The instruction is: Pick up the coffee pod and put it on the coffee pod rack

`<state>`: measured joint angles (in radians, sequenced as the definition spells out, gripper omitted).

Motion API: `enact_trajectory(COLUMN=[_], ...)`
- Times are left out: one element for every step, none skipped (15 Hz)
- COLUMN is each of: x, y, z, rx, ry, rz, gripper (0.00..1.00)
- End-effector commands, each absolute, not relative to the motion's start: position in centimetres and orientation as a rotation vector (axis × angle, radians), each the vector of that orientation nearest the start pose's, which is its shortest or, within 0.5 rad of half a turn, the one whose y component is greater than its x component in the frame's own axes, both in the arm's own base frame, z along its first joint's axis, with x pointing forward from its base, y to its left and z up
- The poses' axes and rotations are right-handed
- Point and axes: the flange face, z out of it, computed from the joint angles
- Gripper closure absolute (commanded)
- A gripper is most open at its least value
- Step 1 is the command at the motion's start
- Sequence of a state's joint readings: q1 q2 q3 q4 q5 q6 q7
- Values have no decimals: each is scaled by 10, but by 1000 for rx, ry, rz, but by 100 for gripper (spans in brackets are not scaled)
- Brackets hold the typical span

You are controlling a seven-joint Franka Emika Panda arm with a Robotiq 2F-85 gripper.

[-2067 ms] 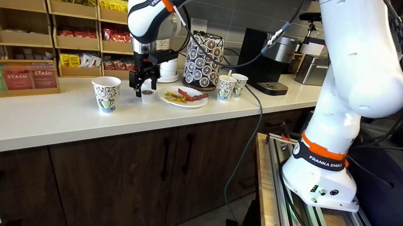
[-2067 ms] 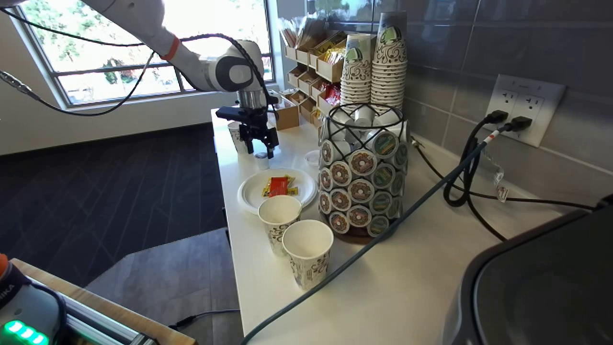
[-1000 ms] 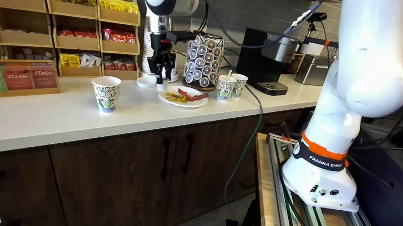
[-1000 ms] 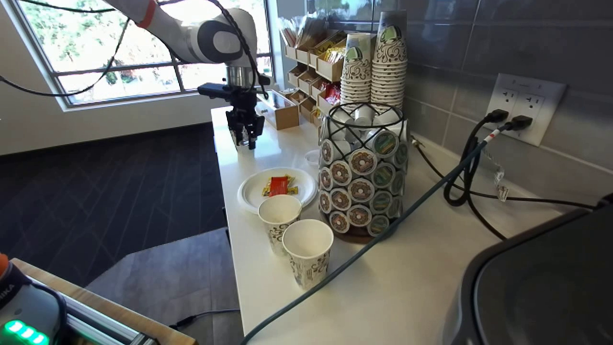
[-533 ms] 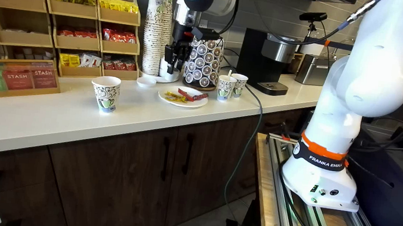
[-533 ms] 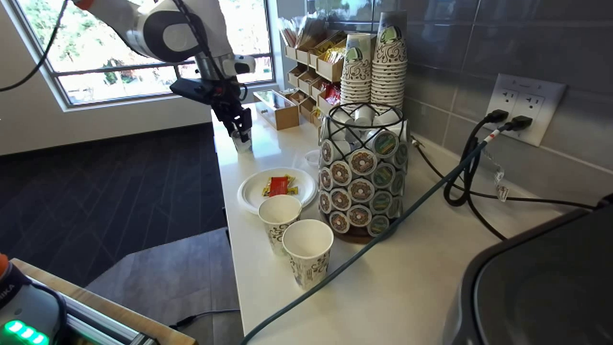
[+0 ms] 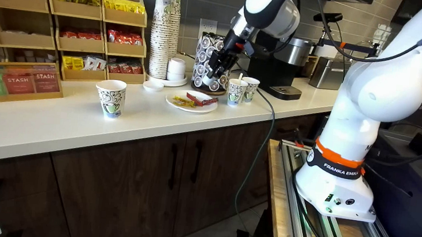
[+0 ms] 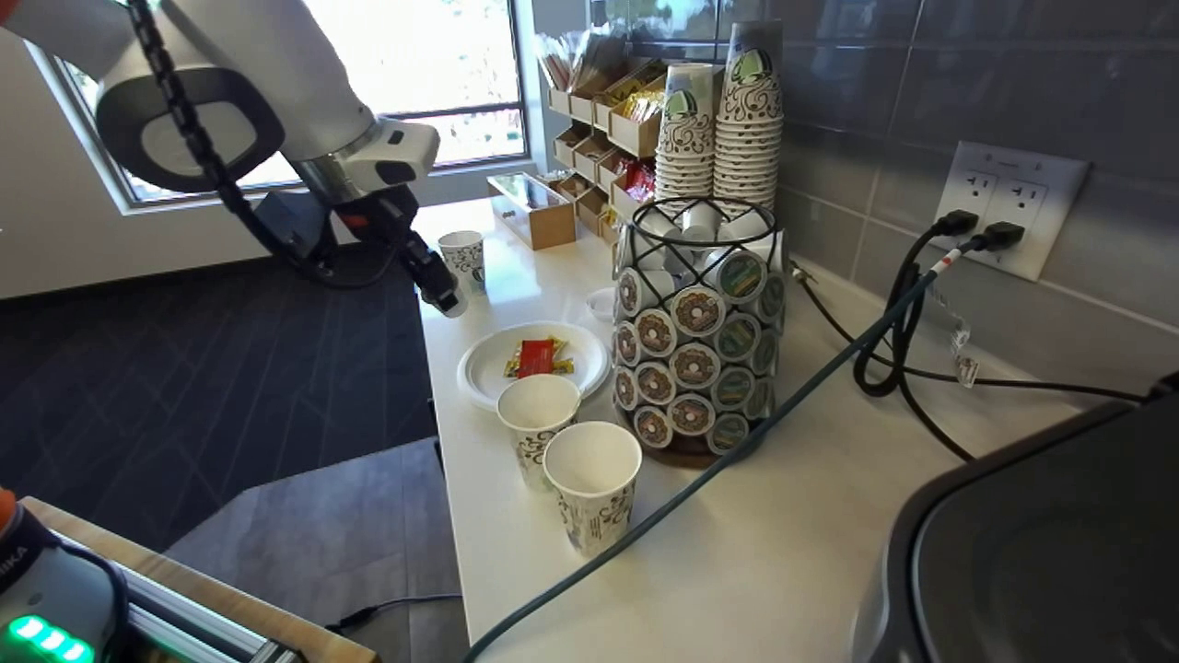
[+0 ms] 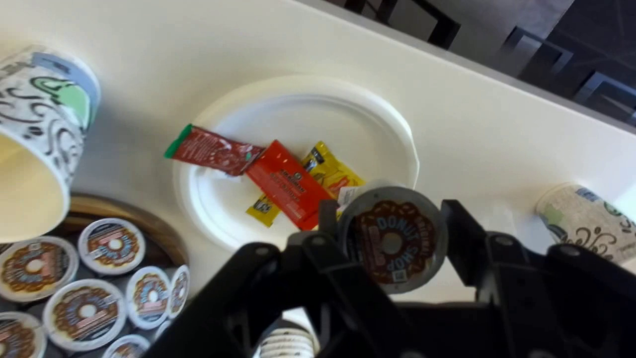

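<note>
My gripper [image 9: 390, 223] is shut on a coffee pod [image 9: 392, 243], whose brown printed lid faces the camera in the wrist view. A finger presses on each side of its rim. In an exterior view the tilted gripper [image 7: 214, 71] hangs in front of the coffee pod rack [image 7: 209, 92], with the white pod [image 7: 208, 81] at its tip. Another exterior view puts the gripper [image 8: 444, 299] over the counter's front edge, well apart from the rack [image 8: 683, 457]. Several pods fill that round wire rack, and its wooden base [image 9: 166, 236] shows at lower left in the wrist view.
A white plate [image 8: 479, 368] with sauce packets lies below the gripper. Two paper cups [image 8: 539, 405] stand near the rack, and a single cup [image 7: 111, 98] farther along. A coffee machine [image 7: 258, 56] and stacked cups [image 7: 160, 38] flank the rack. A cable [image 8: 682, 497] crosses before it.
The pod has been lifted off the counter in my gripper. Gripper and pod have moved past the plate towards the rack's side, and the gripper has gone from upright to tilted.
</note>
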<state>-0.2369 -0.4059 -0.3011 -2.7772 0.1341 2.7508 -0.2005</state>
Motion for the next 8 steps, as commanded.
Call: enact_trajectory(x=[303,289,275,258,235,212,198,229], y=[-252,-268,-284,-299,-303,-304,-328,-319], z=[407,422,434,444,443,439,449,443], rx=[-2969,-2982,-2999,-3009,-3024,-3043,-3058,-3054], ry=[698,687,682,652,595,505,450,573], rz=[-852,-917,-962,-994,-1016,-1015,-974,-977], gripper=[71,71,71,71,71,71,71,71])
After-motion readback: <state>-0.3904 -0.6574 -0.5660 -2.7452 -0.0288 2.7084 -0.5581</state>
